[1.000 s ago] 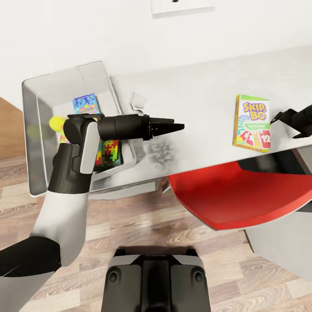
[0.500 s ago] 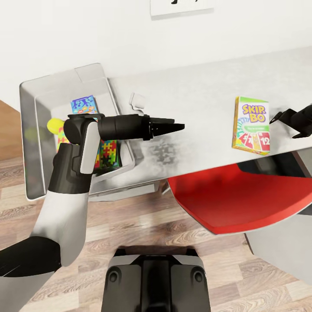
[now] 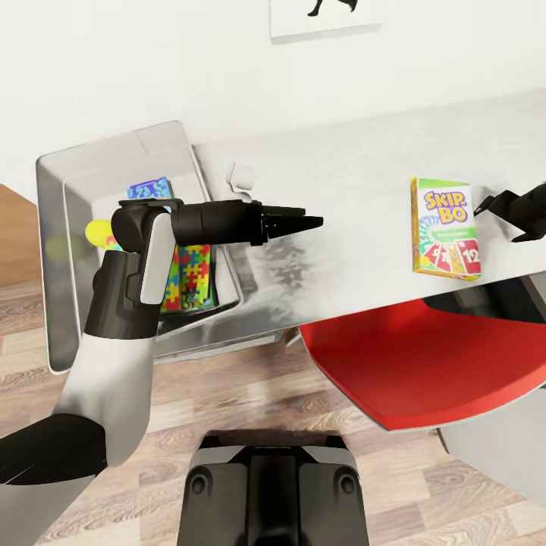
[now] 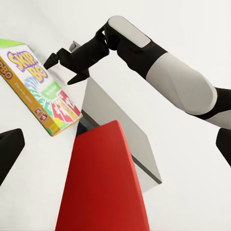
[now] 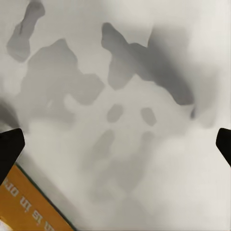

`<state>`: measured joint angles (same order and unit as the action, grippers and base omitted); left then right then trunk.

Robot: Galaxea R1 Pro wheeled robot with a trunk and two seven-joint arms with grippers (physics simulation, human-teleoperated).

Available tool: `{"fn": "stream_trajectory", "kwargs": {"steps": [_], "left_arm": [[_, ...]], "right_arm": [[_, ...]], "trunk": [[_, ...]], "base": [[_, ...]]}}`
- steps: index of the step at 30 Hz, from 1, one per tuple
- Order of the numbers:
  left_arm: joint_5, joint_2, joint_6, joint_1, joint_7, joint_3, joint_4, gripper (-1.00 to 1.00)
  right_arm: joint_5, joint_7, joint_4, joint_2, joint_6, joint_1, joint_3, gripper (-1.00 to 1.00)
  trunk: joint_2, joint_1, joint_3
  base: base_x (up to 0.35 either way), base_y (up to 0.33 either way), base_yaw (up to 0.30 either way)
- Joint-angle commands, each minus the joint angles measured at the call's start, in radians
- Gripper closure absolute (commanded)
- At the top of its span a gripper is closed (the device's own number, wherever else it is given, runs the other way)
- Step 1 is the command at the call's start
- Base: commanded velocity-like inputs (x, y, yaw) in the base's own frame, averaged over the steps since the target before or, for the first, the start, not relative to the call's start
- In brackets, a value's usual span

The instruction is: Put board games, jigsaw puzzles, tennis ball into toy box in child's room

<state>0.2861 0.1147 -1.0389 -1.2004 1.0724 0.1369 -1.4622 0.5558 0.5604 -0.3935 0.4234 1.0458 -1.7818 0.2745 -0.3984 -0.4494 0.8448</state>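
The green-red-yellow board game (image 3: 444,228), a Skip-Bo box, lies flat on the light grey table (image 3: 341,167) near its front edge. My right gripper (image 3: 498,223) hovers open just right of it, holding nothing; it also shows in the left wrist view (image 4: 61,66) beside the box (image 4: 38,91). My left gripper (image 3: 303,220) is open and empty over the table's middle. The toy box (image 3: 53,250) stands at the left and holds a blue board game (image 3: 149,188), a jigsaw puzzle (image 3: 189,277) and the tennis ball (image 3: 98,231), partly hidden by my left arm.
A red chair (image 3: 425,364) is pushed under the table's front edge, right of my base. A small white object (image 3: 241,176) lies on the table next to the toy box. A black silhouette picture (image 3: 326,11) hangs on the white wall behind.
The whole picture has shifted slightly downward, so the camera has moved. Both arms keep the same pose and nothing was taken hold of or let go.
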Motion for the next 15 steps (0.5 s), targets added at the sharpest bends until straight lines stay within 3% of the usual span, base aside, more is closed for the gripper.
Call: {"fn": "stream_trajectory", "kwargs": {"steps": [1,11,15], "left_arm": [[0.0,0.0,-0.004,-0.001,0.003,0.0,0.0,-1.0],[0.0,0.002,-0.004,-0.001,0.003,0.0,-0.001,-1.0],[-0.001,0.004,-0.004,-0.001,0.003,0.0,-0.001,-1.0]], "right_arm": [[0.01,0.01,-0.001,0.0,0.001,-0.001,0.003,-1.0],[0.009,0.01,-0.001,0.0,0.001,-0.001,0.003,-1.0],[0.009,0.01,-0.001,-0.001,0.001,-0.001,0.003,-1.0]], "trunk": [[-0.002,-0.001,0.001],[-0.002,-0.001,0.001],[-0.002,-0.001,0.001]], "base": [[0.014,0.007,0.0],[0.009,0.005,0.0],[0.036,0.146,0.0]]}}
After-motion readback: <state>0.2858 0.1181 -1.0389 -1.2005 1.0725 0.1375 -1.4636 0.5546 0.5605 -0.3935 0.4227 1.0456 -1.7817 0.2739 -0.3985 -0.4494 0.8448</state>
